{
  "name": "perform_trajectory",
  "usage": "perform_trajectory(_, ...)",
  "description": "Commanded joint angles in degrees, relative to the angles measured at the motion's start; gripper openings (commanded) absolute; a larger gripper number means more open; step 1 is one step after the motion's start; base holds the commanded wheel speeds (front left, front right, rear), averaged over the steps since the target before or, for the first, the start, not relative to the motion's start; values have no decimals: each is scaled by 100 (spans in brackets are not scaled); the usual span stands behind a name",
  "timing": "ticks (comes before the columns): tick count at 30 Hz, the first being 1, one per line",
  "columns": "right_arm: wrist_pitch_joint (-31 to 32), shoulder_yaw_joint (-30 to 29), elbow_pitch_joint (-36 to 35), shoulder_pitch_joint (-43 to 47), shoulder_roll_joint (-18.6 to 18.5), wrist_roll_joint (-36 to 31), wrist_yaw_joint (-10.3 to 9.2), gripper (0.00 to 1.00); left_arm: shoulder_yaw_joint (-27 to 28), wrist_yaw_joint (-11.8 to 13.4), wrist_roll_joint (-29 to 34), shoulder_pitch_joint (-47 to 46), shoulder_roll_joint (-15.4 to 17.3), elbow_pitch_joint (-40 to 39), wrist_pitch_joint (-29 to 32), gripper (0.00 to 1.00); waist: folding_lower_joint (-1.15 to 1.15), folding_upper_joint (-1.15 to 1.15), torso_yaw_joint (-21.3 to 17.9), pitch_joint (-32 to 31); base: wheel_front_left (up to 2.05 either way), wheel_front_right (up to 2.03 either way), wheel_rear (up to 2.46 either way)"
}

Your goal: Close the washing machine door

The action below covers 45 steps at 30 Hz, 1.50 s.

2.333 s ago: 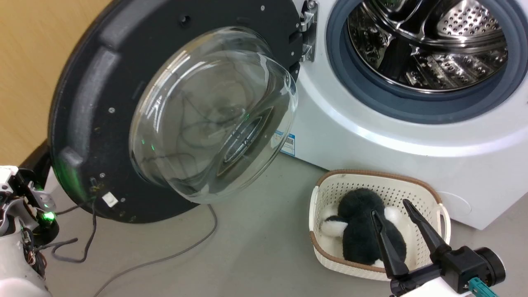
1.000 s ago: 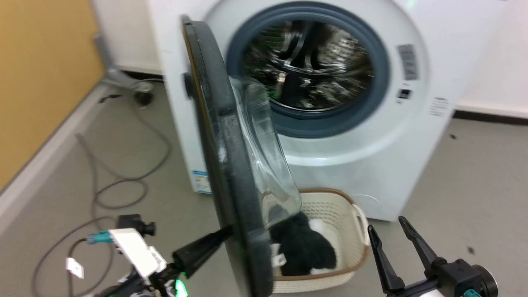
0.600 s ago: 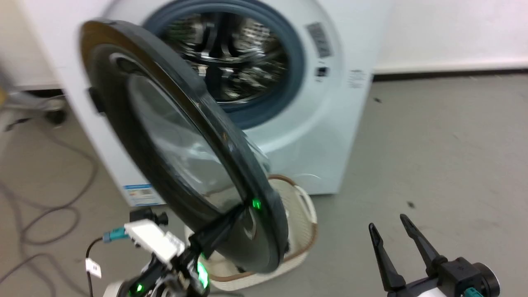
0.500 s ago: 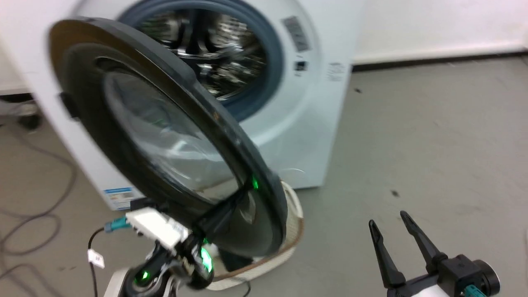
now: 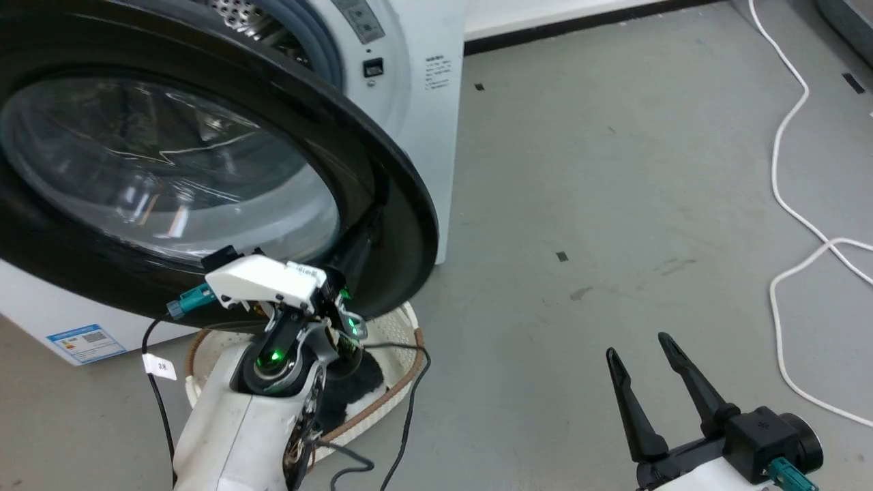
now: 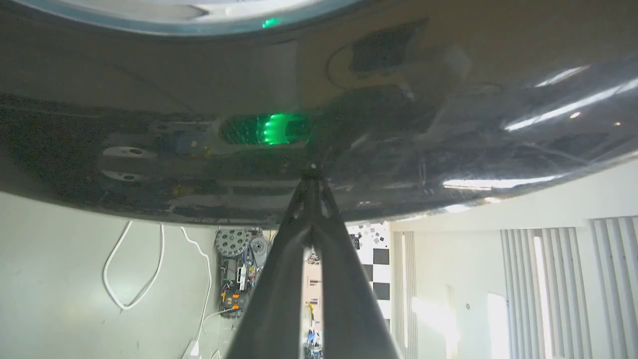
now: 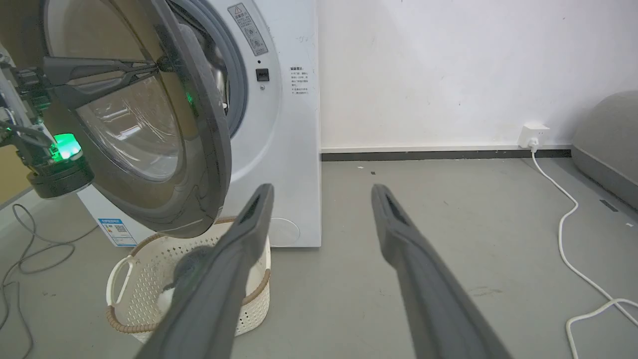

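So, left gripper (image 6: 311,175): fingers together, tips meeting, nothing between them. Tips press on the glossy outer face of the washing machine door (image 5: 170,164), on the black rim between the glass and the free edge.
Left wrist: green light lit, mirrored in the door's gloss.
Right gripper (image 5: 635,344): fingers spread apart, empty, over bare floor (image 5: 580,170), well clear of door and machine.
Door: ajar, at an angle to the front of the washing machine (image 7: 286,124). Wedge of gap at the free edge, not latched. Glossy side faces the robot, glass bowl bulges toward the drum.
Machine: white front-loader. Grey gasket (image 5: 310,37) and a bit of perforated steel drum (image 5: 235,8) visible past the door's top edge. Blue-white sticker (image 5: 85,342) at lower front corner.
Basket (image 7: 144,289): cream, perforated, brown rim. Sits on the floor just in front of the machine, under the door's lower edge and the left wrist.
In basket: dark furry thing (image 5: 354,385) with white patches, can't tell what it is.
Floor: grey. White cable (image 5: 784,164) loops on the robot's right and runs to a wall socket (image 7: 533,134).
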Motion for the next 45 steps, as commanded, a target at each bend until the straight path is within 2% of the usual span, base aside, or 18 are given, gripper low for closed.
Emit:
perform_trajectory(1, -26, 14, -14, -60, 13, 43, 3, 100, -48, -100, 13, -157, 10, 184, -176, 0, 0, 0, -43, 38, 0, 0, 0)
perform_trajectory(6, -26, 17, -17, -52, 13, 76, 3, 100, -143, -257, -59, -353, 10, 553, -454, 0, 0, 0, 60, 5, 0, 0, 0)
perform_trajectory(9, -26, -34, -37, -34, 13, 94, 3, 100, -215, -296, 25, -212, 35, 606, -363, 0, 0, 0, 218, -51, 0, 0, 0)
perform_trajectory(12, -26, -61, -36, 10, 13, 79, 3, 100, -411, -308, 293, 77, 195, 448, -198, 0, 0, 0, 408, -175, 0, 0, 0)
perform_trajectory(17, -26, -117, -5, 81, 13, 79, 3, 100, -944, -311, 1557, 778, 783, -275, -757, 0, 0, 0, 763, -458, 0, 0, 0)
perform_trajectory(18, -26, -144, 4, 134, 13, 72, 3, 100, -1331, -312, 2295, 1017, 1115, -536, -1096, 0, 0, 0, 944, -591, 0, 0, 0)
perform_trajectory(20, -26, -165, 6, 181, 13, 55, 3, 100, -1733, -312, 3072, 1183, 1468, -760, -1491, 0, 0, 0, 1126, -675, 0, 0, 0)
perform_trajectory(21, -26, -165, 6, 181, 13, 55, 3, 100, -1733, -312, 3072, 1183, 1468, -760, -1491, 0, 0, 0, 1126, -675, 0, 0, 0)
perform_trajectory(25, -26, -209, -2, 228, 13, 54, 3, 100, -2042, -306, 4242, 1380, 2051, -939, -2450, 0, 0, 0, 1473, -813, 0, 0, 0)
perform_trajectory(27, -26, -211, -12, 245, 13, 62, 3, 100, -2035, -169, 4861, 1443, 2245, -945, -2682, 0, 0, 0, 1620, -865, 0, 0, 0)
perform_trajectory(29, -26, -216, -18, 263, 13, 59, 3, 100, -1808, 27, 5217, 1581, 2239, -1065, -2760, 0, 0, 0, 1757, -907, 0, 0, 0)
perform_trajectory(33, -26, -219, -49, 318, 13, 68, 3, 100, -739, 352, 5961, 2113, 1925, -1830, -2774, 0, 0, 0, 1976, -956, 0, 0, 0)
perform_trajectory(38, -26, -183, -44, 346, 13, 54, 3, 100, -21, 487, 6980, 2977, 1481, -2563, -2775, 0, 0, 0, 2118, -977, 0, 0, 0)
perform_trajectory(39, -26, -182, -38, 347, 13, 48, 3, 100, 22, 487, 7167, 3130, 1423, -2631, -2776, 38, 0, 0, 2130, -981, 0, 0, 0)
perform_trajectory(40, -26, -179, -26, 352, 13, 47, 3, 100, 48, 474, 7371, 3250, 1379, -2697, -2776, 97, 0, 0, 2142, -985, 0, 0, 0)
perform_trajectory(41, -26, -178, -14, 358, 13, 46, 3, 100, 54, 452, 7569, 3362, 1340, -2747, -2776, 100, 0, 0, 2151, -990, 0, 0, 0)
perform_trajectory(45, -26, -195, 14, 388, 13, 55, 3, 100, 59, 361, 8049, 3745, 1142, -2749, -2776, 100, 0, 0, 2186, -1014, 0, 0, 0)
